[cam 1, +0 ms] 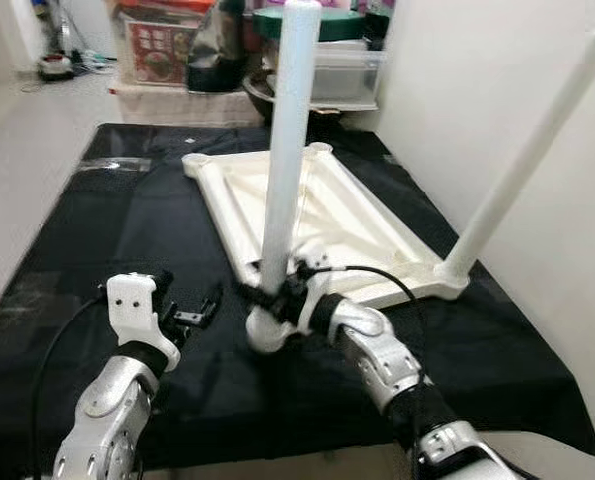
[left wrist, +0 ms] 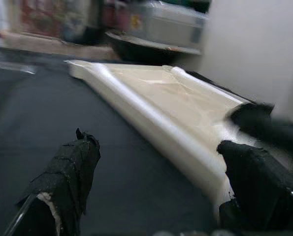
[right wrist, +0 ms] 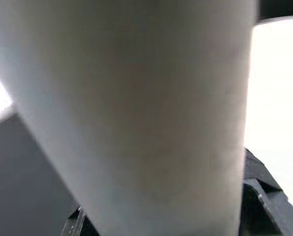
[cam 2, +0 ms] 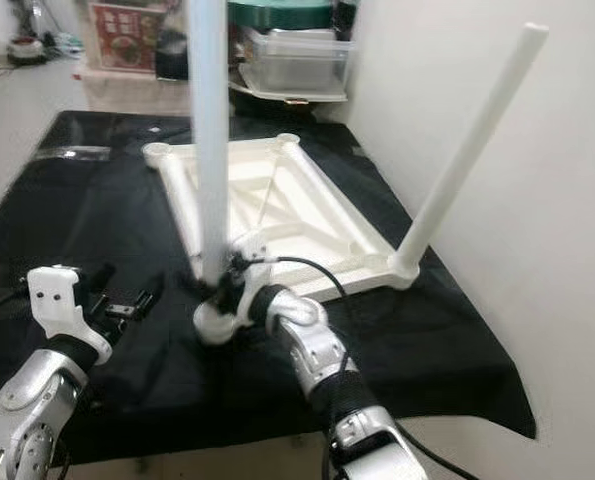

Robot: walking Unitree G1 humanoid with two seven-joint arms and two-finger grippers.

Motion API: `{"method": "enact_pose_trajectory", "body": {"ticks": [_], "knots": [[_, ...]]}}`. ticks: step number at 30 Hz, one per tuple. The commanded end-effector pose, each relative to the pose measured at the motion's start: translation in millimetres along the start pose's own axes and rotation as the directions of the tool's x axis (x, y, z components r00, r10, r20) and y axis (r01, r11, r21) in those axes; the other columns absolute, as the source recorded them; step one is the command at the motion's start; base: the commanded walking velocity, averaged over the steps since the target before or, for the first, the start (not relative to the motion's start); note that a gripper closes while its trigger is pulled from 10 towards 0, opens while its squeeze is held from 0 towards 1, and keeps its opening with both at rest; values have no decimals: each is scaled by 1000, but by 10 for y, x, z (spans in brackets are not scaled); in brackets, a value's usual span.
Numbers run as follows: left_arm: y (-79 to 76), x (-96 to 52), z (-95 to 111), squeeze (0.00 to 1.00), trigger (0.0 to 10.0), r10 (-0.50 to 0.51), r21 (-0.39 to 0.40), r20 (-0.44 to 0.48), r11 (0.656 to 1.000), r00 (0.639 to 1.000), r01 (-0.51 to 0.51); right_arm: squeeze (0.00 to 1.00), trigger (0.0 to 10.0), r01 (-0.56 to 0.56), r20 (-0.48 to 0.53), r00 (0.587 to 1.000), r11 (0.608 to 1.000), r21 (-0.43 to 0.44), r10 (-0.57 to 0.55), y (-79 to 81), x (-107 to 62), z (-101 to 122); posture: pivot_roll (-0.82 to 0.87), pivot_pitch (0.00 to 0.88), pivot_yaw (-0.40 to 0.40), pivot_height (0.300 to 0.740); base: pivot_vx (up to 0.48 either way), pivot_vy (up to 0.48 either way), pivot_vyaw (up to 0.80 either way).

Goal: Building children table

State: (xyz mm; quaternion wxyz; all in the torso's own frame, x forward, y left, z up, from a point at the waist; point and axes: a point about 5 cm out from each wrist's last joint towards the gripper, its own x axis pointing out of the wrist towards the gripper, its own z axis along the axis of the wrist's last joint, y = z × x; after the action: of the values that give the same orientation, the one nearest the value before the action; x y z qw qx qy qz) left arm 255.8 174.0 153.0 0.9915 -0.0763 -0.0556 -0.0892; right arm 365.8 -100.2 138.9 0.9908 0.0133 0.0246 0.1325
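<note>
White plastic children's table top (cam 1: 312, 215) lies upside down on a black sheet (cam 1: 67, 250) spread over a raised surface, its ribbed underside facing up. It sits toward the right edge of the sheet, close to the pale wall (cam 1: 497, 90).

One white cylindrical table leg (cam 1: 522, 165) stands in the socket at the frame's near right corner and leans outward toward the wall. The two far corner sockets are bare.

A second white cylindrical table leg (cam 1: 287, 140) stands nearly upright at the frame's near left corner, its foot in the rounded white socket (cam 1: 267, 333) there.

Right end effector (cam 1: 277, 290): black fingers closed around the lower part of this second leg, just above the socket. In the right wrist view the leg (right wrist: 136, 113) sits directly against the camera, with black finger parts at the lower edges.

Left end effector (cam 1: 192, 312): fingers apart, holding nothing, hovering low over the sheet just beside the near left corner of the frame, apart from the leg. The left wrist view shows both black fingertips (left wrist: 70, 172) spread, with the frame's long side rail (left wrist: 151, 128) running between them.

Beyond the sheet's far edge: clear plastic storage boxes (cam 1: 342, 70) and a red-printed carton (cam 1: 157, 45) on a raised surface.
</note>
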Motion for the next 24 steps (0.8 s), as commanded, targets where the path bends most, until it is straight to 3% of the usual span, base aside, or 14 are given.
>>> {"method": "enact_pose_trajectory", "body": {"ticks": [1,4,5,7,8,9,10,11,12,15,16,19,22,24], "knots": [[-13,-11,-6,0,10000,-5,-10,-4,1000,1000,5,0,0,468,-106,876,882,-50,-471,-676,-198,-147,102,0,-117,740,0,0,0],[-13,-11,-6,0,10000,-5,-10,-4,1000,1000,5,0,0,468,-106,876,882,-50,-471,-676,-198,-147,102,0,-117,740,0,0,0],[-12,-11,-5,0,10000,-3,-9,-3,1000,1000,3,0,0,575,-121,805,814,-76,-580,-831,-322,-187,99,0,-115,740,0,0,0],[-9,-9,-4,0,10000,-1,-8,-3,1000,1000,1,0,0,582,-167,790,808,-94,-589,-826,-405,-250,85,0,-107,740,0,0,0],[-8,-2,-4,0,10000,-1,-7,-3,1000,1000,1,0,10000,511,-191,833,855,-92,-519,-720,-408,-282,84,0,-106,740,0,0,0],[-8,-2,-4,0,10000,-1,-7,-3,1000,1000,1,0,10000,511,-191,833,855,-92,-519,-720,-408,-282,84,0,-106,740,0,0,0],[-8,6,-5,0,10000,-1,-6,-3,1000,1000,1,369,10000,384,-189,903,922,-44,-385,-560,-351,-274,88,0,-107,740,0,0,0],[-8,6,-5,0,10000,-1,-6,-3,1000,1000,1,369,10000,384,-189,903,922,-44,-385,-560,-351,-274,88,0,-107,740,0,0,0],[-8,14,-6,0,10000,-1,-6,-4,1000,1000,1,1000,10000,241,-137,963,969,46,-233,-394,-262,-174,95,0,-113,740,0,0,0],[-3,17,-5,0,10000,-1,-6,-3,1000,1000,1,1000,10000,83,-48,996,992,99,-78,-242,-169,-7,96,0,-113,740,0,0,0],[2,18,-3,0,10000,0,-6,-2,1000,1000,0,0,10000,-167,71,985,979,118,160,-82,-109,232,94,0,-112,740,0,0,0],[2,18,-3,0,10000,0,-6,-2,1000,1000,0,0,10000,-167,71,985,979,118,160,-82,-109,232,94,0,-112,740,0,0,0],[9,18,1,0,10000,-2,-8,-2,1000,1000,2,0,10000,-539,179,828,843,-4,531,161,-144,543,96,0,-112,740,0,0,0],[9,18,1,0,10000,-2,-8,-2,1000,1000,2,0,10000,-539,179,828,843,-4,531,161,-144,543,96,0,-112,740,0,0,0]]}}
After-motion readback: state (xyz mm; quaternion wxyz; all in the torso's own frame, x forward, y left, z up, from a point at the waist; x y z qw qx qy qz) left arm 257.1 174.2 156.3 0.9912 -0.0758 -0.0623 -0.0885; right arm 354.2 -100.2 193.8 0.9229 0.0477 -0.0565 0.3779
